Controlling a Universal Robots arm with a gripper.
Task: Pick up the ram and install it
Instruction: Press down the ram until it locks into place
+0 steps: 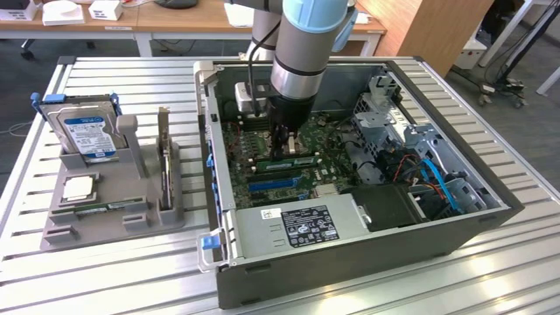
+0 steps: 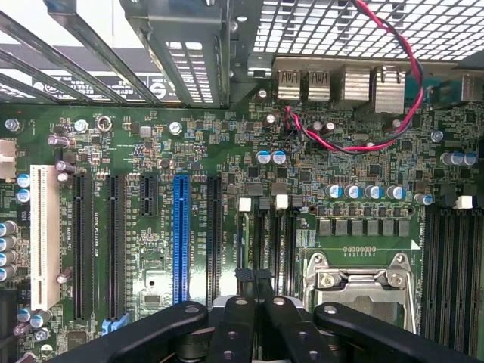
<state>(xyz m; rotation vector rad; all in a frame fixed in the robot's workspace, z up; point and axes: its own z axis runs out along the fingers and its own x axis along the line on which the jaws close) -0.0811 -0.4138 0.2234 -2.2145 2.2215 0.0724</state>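
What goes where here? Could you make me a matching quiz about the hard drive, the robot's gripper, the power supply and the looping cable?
1 hard drive
2 gripper
3 power supply
4 cable

a over the motherboard, inside the case
b upright in the grey stand beside the case
c red and black
d silver box at the case's near edge

Pairs: 1-b, 2-a, 3-d, 4-c

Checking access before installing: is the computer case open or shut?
Open: the case has no side panel on, and the motherboard lies exposed under the gripper.
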